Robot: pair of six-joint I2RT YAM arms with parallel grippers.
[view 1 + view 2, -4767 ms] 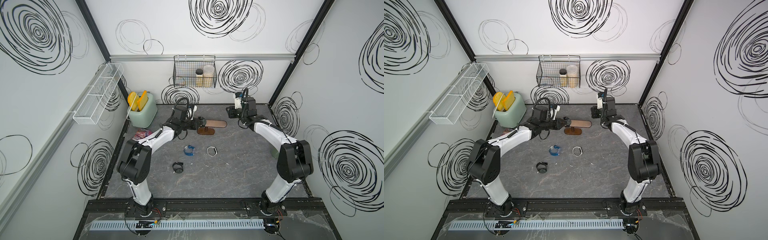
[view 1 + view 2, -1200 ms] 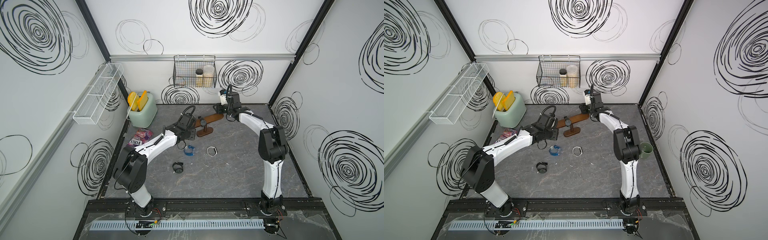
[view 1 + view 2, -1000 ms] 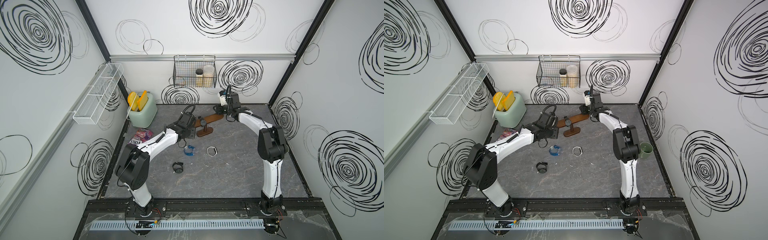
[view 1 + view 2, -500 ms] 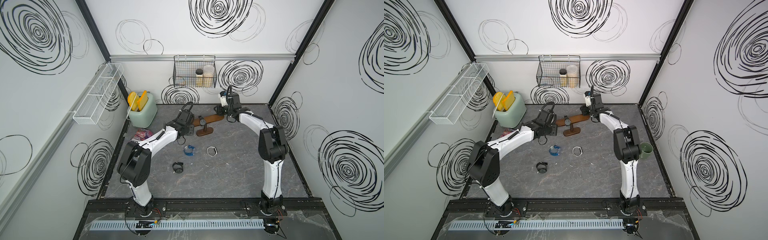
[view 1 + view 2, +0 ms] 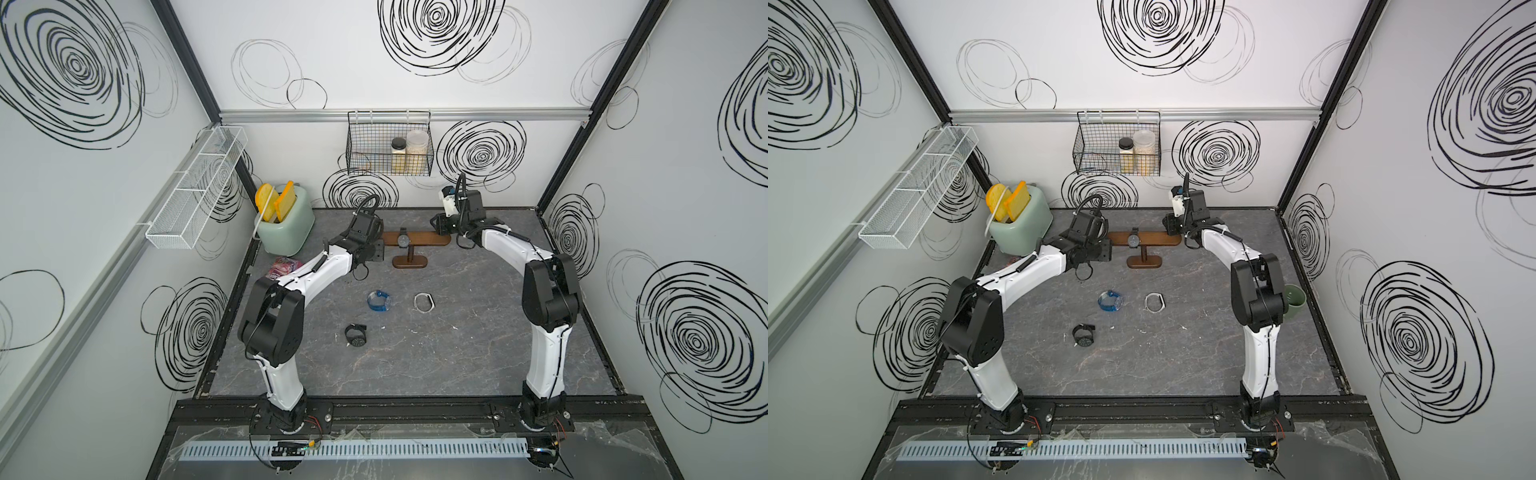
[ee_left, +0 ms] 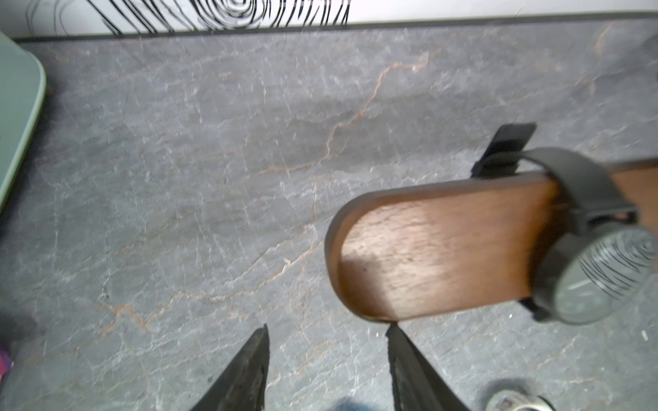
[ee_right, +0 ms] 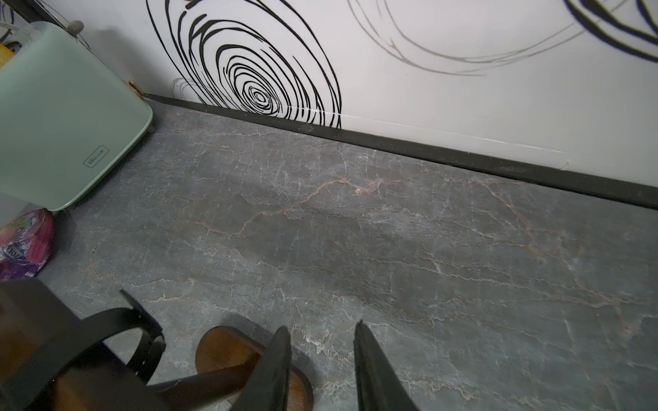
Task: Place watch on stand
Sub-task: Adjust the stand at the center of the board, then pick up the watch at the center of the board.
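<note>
The dark brown wooden stand (image 5: 428, 240) stands upright at the back of the table, bar level; it also shows in another top view (image 5: 1156, 240). A black watch (image 5: 403, 240) with a grey face is strapped round the bar's middle (image 6: 601, 274). My left gripper (image 6: 327, 329) is open and holds nothing, its tips just off the bar's left end (image 5: 380, 251). My right gripper (image 7: 322, 327) hangs just behind the bar's right end (image 5: 437, 224), jaws a little apart with only table between them. The right wrist view shows the strap (image 7: 117, 320) and the oval base (image 7: 220, 348).
On the table nearer the front lie a blue watch (image 5: 379, 300), a white band (image 5: 424, 302) and another black watch (image 5: 356, 336). A green toaster (image 5: 286, 226) and a pink packet (image 5: 284, 266) sit at the back left. A green cup (image 5: 1293, 301) stands by the right wall.
The stand's bar was turned askew, right end farther back; it is straight now. My left gripper has moved out to the left, off the bar's left end. The watch stays on the bar.
</note>
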